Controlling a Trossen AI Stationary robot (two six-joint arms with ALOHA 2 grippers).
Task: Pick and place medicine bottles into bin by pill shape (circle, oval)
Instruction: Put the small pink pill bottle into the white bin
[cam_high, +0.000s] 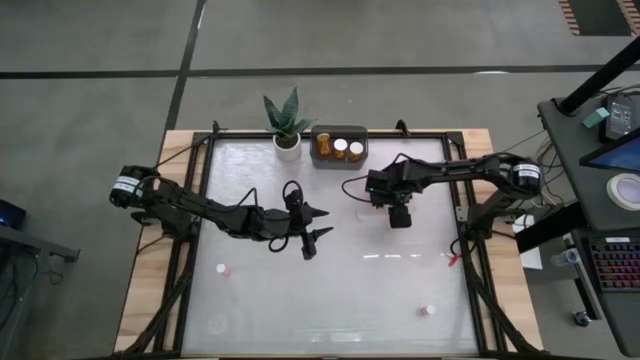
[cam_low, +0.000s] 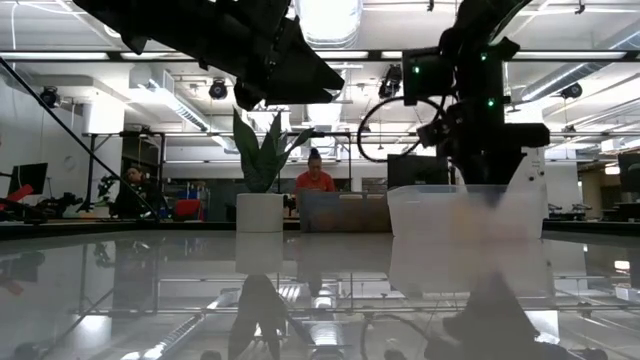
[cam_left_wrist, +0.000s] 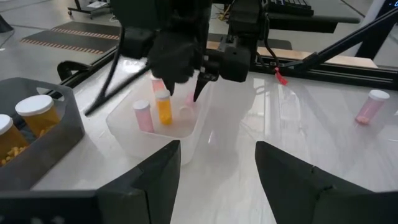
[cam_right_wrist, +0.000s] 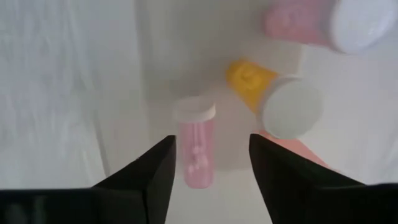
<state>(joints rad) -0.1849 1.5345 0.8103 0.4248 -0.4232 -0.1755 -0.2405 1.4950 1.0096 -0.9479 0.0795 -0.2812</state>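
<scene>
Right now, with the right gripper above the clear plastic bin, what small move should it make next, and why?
Probably lift the right gripper straight up. Its fingers stand apart, and the small pink bottle with a white cap lies free in the clear plastic bin beside the amber bottle, so nothing is held.

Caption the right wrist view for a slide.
Right gripper open above the clear bin, a pink bottle lying between its fingers.

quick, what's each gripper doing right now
left gripper: open, holding nothing, over mid-table.
right gripper: open over the clear bin, pink bottle just below its fingers.
</scene>
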